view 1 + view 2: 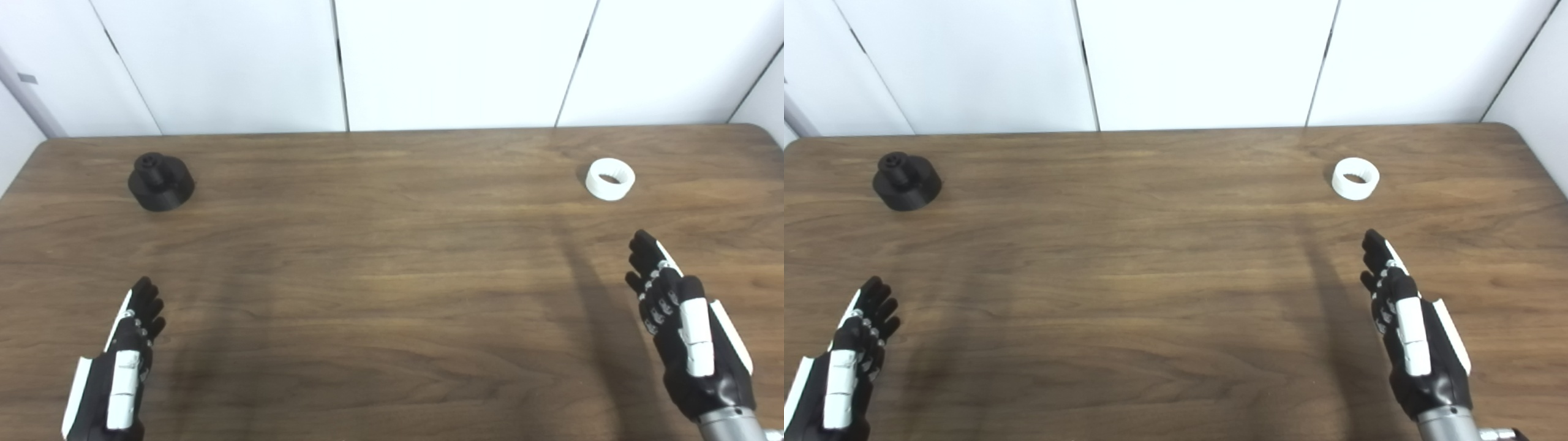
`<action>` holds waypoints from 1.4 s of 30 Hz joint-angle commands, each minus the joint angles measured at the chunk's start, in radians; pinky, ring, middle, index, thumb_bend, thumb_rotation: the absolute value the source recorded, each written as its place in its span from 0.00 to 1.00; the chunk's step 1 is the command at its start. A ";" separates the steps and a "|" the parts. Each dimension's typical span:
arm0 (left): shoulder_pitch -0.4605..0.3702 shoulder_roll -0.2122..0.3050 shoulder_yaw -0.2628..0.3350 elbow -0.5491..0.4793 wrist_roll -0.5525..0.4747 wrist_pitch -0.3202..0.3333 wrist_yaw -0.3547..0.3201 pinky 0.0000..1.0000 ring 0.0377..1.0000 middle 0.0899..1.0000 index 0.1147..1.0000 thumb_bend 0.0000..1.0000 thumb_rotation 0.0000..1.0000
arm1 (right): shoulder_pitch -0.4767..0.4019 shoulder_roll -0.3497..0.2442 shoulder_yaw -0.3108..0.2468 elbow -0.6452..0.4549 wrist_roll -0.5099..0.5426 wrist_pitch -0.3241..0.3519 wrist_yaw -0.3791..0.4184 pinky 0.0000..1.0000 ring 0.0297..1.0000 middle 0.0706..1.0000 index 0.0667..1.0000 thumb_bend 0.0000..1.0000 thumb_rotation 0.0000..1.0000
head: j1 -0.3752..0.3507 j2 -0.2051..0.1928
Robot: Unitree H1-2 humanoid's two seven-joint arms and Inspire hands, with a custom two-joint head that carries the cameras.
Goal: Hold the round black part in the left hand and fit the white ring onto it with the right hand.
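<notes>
White wall panels backed a wooden table (392,257). Round black part (160,182) stood far left; white ring (610,178) lay far right, well apart. Left hand (116,367) and right hand (683,331) hovered near, fingers extended, holding nothing.

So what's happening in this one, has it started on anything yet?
Nothing is being handled yet. The black part sits on the table at the far left, and the white ring lies at the far right, well apart. Both hands hang open over the near edge, holding nothing: the left hand is nearer the black part's side, and the right hand is just short of the ring. The fitting has not begun.
</notes>
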 commanded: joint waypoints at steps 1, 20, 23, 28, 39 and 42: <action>0.000 0.013 0.004 -0.028 -0.005 -0.041 0.004 0.98 0.98 0.99 0.98 0.70 0.95 | -0.012 -0.010 -0.009 -0.019 0.003 -0.044 -0.005 1.00 1.00 0.97 0.95 0.66 1.00 | -0.001 0.001; 0.002 0.008 -0.003 -0.031 0.000 -0.042 0.004 0.98 0.98 0.99 0.98 0.69 0.95 | -0.007 -0.018 -0.013 -0.012 0.006 -0.059 0.004 1.00 1.00 0.97 0.96 0.66 1.00 | 0.032 -0.011; 0.002 0.006 -0.012 -0.028 0.015 -0.045 0.003 0.98 0.99 0.99 0.98 0.69 0.96 | -0.007 -0.024 -0.015 -0.006 0.007 -0.062 0.007 1.00 1.00 0.98 0.97 0.64 1.00 | 0.066 -0.029; 0.009 -0.009 -0.036 -0.012 0.048 -0.077 0.008 0.97 0.99 0.98 0.98 0.67 0.98 | -0.005 -0.036 -0.027 0.024 0.033 -0.091 0.017 1.00 1.00 0.98 0.97 0.62 1.00 | 0.154 -0.078; 0.022 -0.058 -0.079 0.041 0.123 -0.158 0.028 0.97 0.98 0.98 0.97 0.62 0.97 | -0.007 -0.061 -0.035 0.102 0.042 -0.152 0.032 1.00 1.00 0.99 0.98 0.68 1.00 | 0.278 -0.187; 0.022 -0.072 -0.089 0.058 0.131 -0.178 0.032 0.97 0.98 0.98 0.98 0.64 0.95 | -0.013 -0.071 -0.037 0.139 0.051 -0.191 0.048 1.00 1.00 1.00 0.98 0.69 1.00 | 0.306 -0.214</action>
